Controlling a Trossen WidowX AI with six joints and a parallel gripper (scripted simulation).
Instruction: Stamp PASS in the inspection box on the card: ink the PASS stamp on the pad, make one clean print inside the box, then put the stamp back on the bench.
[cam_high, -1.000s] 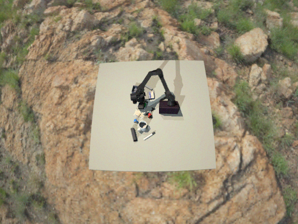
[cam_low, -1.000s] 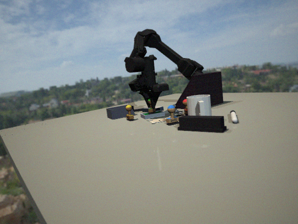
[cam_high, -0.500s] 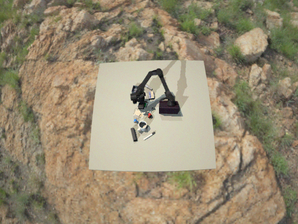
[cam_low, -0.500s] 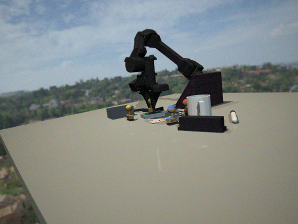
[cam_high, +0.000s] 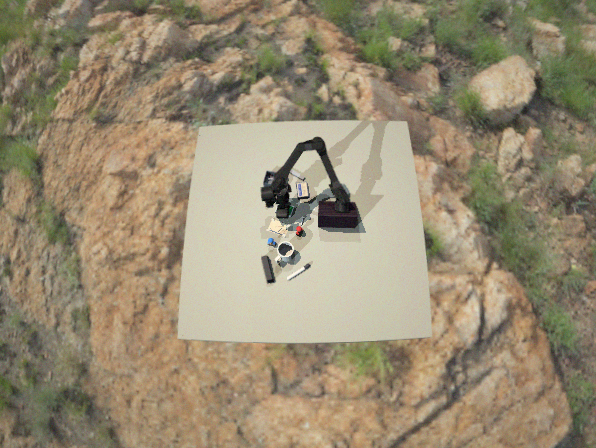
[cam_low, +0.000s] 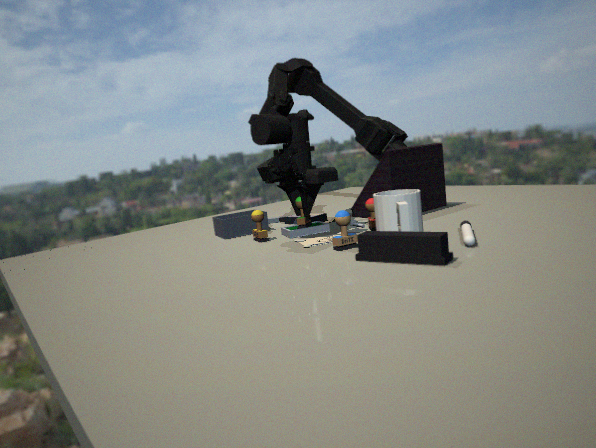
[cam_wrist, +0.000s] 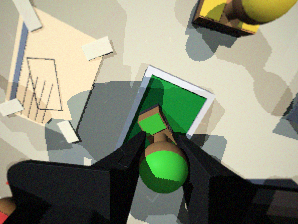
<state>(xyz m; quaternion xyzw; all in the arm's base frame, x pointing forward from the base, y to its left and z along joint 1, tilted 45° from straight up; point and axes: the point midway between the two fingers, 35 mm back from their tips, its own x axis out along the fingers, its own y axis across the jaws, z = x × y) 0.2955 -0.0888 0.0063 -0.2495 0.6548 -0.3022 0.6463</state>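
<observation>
My gripper (cam_high: 283, 214) (cam_low: 302, 213) (cam_wrist: 161, 138) is shut on the green-topped stamp (cam_low: 299, 200) (cam_wrist: 163, 167), gripping its handle below the round knob. The stamp's wooden base is over the green ink pad (cam_low: 307, 231) (cam_wrist: 185, 100), towards the pad's near left part in the wrist view. Whether it touches the pad cannot be told. The card (cam_high: 274, 226) (cam_low: 312, 243) (cam_wrist: 75, 50) lies beside the pad, with pale strips at its corners. The inspection box (cam_wrist: 40, 58) is a thin dark outline on it, with slanting lines across its left part; no green print shows there.
A yellow-topped stamp (cam_low: 257, 217) (cam_wrist: 270, 7) stands beyond the pad. A blue-topped stamp (cam_high: 271, 242) (cam_low: 343, 225) and a red-topped one (cam_high: 299, 230) (cam_low: 370, 205) stand near the card. A white mug (cam_low: 390, 212), a black block (cam_high: 268, 270) (cam_low: 405, 247) and a marker (cam_high: 299, 272) (cam_low: 468, 235) are farther off.
</observation>
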